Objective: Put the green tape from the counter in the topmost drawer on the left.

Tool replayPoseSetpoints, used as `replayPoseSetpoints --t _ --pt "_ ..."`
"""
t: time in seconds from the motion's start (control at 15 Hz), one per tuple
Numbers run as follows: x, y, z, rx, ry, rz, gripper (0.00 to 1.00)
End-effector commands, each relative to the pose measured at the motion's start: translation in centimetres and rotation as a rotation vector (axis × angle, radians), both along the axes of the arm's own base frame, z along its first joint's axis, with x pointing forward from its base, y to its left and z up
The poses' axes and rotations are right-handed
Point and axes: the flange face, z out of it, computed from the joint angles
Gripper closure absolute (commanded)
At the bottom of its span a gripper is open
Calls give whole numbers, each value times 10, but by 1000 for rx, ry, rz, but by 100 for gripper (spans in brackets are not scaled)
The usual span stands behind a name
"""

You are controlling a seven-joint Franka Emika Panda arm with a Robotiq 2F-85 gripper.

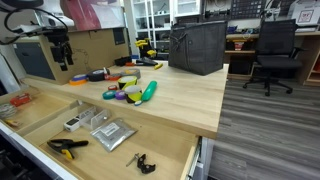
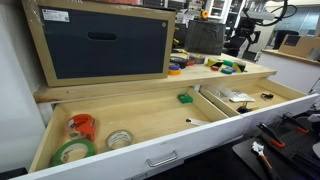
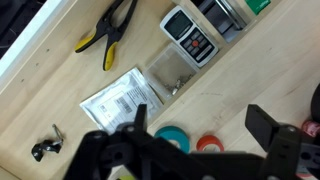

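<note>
Over one end of the worktop (image 1: 190, 105), in an exterior view, the hand (image 1: 62, 52) hangs above a teal roll (image 1: 79, 78). The fingers are wide open here. A pile of coloured bits (image 1: 128, 93) and a black box (image 1: 196, 48) sit further along, well apart from the hand. The open tray below holds pliers (image 1: 67, 146) and a plastic bag (image 1: 112, 133).

In an exterior view from the drawer side, the left drawer (image 2: 45, 130) is pulled right out. A green tape (image 2: 72, 151) lies flat at its front corner, just beside an orange roll (image 2: 82, 125), with a clear roll (image 2: 120, 138) near.

Wrist view: fingers spread wide, nothing pinched. The teal roll and a red roll (image 3: 207, 143) lie on the worktop beneath.

My judgement: if the drawer roll is the task's tape, placement is done and only shutting the drawer could remain. If the teal roll is meant, pick and carry are both left. I cannot settle which. Nothing blocks the drawer mouth.
</note>
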Motion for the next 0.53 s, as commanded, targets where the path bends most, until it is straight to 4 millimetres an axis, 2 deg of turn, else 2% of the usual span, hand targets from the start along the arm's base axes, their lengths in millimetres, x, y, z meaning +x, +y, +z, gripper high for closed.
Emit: replayPoseSetpoints --t 0.0,0.27,0.33,0.4,0.47 --pt "26 -23 -9 -42 17 -44 0" --pt "42 -48 -20 -103 47 -70 0" --pt "41 -49 -13 -83 55 -35 0" --pt "34 -47 -24 -82 41 -48 0" --pt "36 -49 -23 -82 43 -48 0"
